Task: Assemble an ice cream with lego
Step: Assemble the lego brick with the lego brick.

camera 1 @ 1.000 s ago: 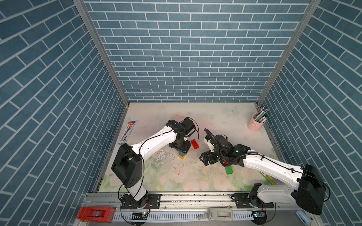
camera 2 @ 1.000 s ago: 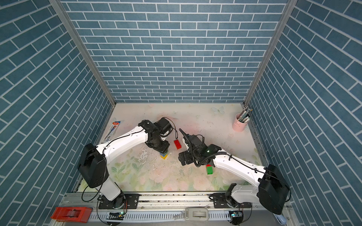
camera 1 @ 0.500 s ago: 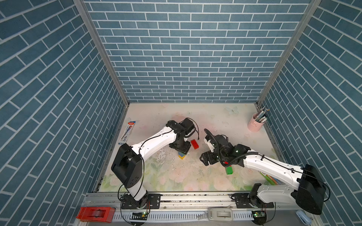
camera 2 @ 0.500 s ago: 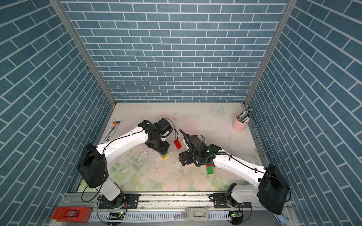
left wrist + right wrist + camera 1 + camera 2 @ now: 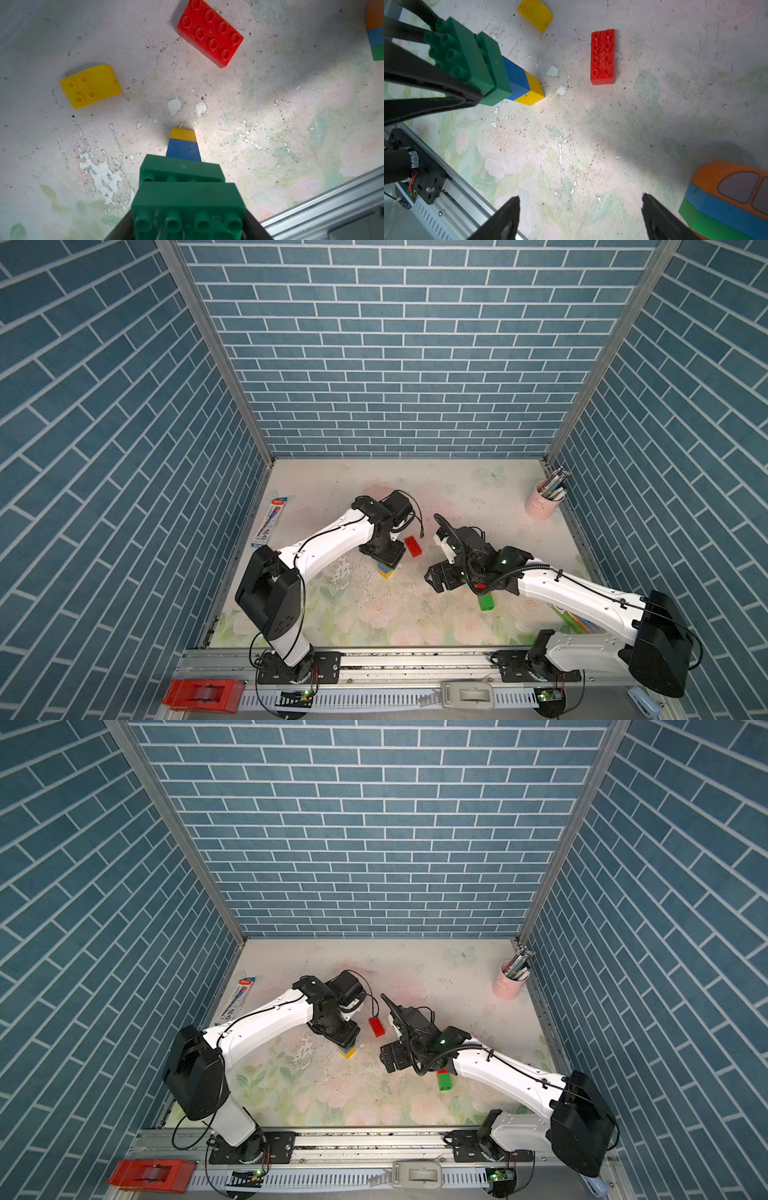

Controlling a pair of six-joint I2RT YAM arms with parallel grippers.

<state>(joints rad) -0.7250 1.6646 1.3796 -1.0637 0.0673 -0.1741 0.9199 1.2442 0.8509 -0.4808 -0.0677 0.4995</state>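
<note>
A lego stack (image 5: 508, 81) stands on the table: yellow at the bottom, then blue, then two green bricks. My left gripper (image 5: 188, 228) is shut on the top green brick (image 5: 187, 199), coming down from above; in both top views only the stack's foot (image 5: 385, 571) (image 5: 347, 1051) shows under it. A red oblong brick (image 5: 412, 546) (image 5: 209, 33) lies just beyond the stack. A yellow rounded brick (image 5: 90, 86) (image 5: 535, 14) lies loose nearby. My right gripper (image 5: 580, 199) (image 5: 436, 578) hovers open and empty over bare table, beside an orange, blue and green stack (image 5: 724, 199) (image 5: 485, 600).
A pink cup of pens (image 5: 544, 504) stands at the back right corner. A pack of markers (image 5: 269, 522) lies along the left wall. Loose pens (image 5: 575, 620) lie under the right arm. An aluminium rail (image 5: 415, 651) runs along the front edge.
</note>
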